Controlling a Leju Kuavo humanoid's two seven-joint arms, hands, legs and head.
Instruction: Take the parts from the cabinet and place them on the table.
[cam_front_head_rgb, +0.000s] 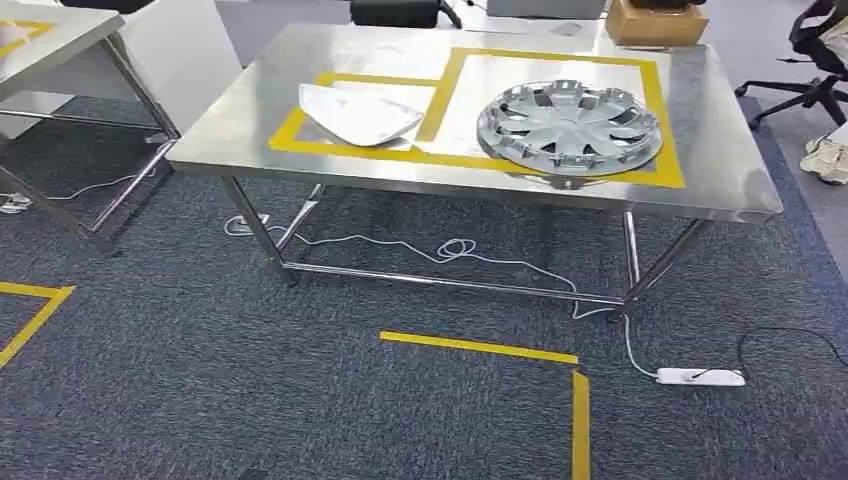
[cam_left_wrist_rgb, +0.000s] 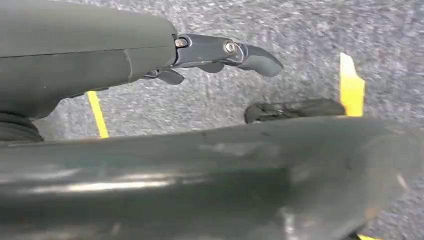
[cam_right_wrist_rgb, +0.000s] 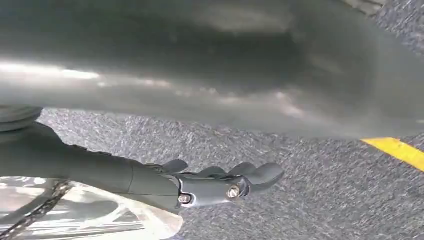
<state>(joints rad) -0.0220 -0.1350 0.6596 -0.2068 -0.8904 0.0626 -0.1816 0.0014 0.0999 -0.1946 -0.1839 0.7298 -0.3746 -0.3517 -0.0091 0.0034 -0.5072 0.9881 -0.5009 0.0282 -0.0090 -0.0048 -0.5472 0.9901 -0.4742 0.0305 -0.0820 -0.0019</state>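
Observation:
In the head view a silver hubcap (cam_front_head_rgb: 570, 127) lies inside the right yellow-taped rectangle on the steel table (cam_front_head_rgb: 720, 180). A white curved panel part (cam_front_head_rgb: 358, 112) lies in the smaller taped rectangle to its left. My left hand (cam_left_wrist_rgb: 220, 55) hangs over the blue-grey carpet with its fingers stretched out and nothing in them. My right hand (cam_right_wrist_rgb: 220, 182) also hangs over the carpet, fingers extended and apart, gripping nothing. A pale glossy thing (cam_right_wrist_rgb: 95, 215) shows beside the right wrist; I cannot tell what it is.
A second steel table (cam_front_head_rgb: 50, 40) stands at the far left. A white cable (cam_front_head_rgb: 450, 250) and a power strip (cam_front_head_rgb: 700, 377) lie on the carpet under and right of the table. Yellow floor tape (cam_front_head_rgb: 480, 347) marks the carpet in front. An office chair (cam_front_head_rgb: 815, 60) stands far right.

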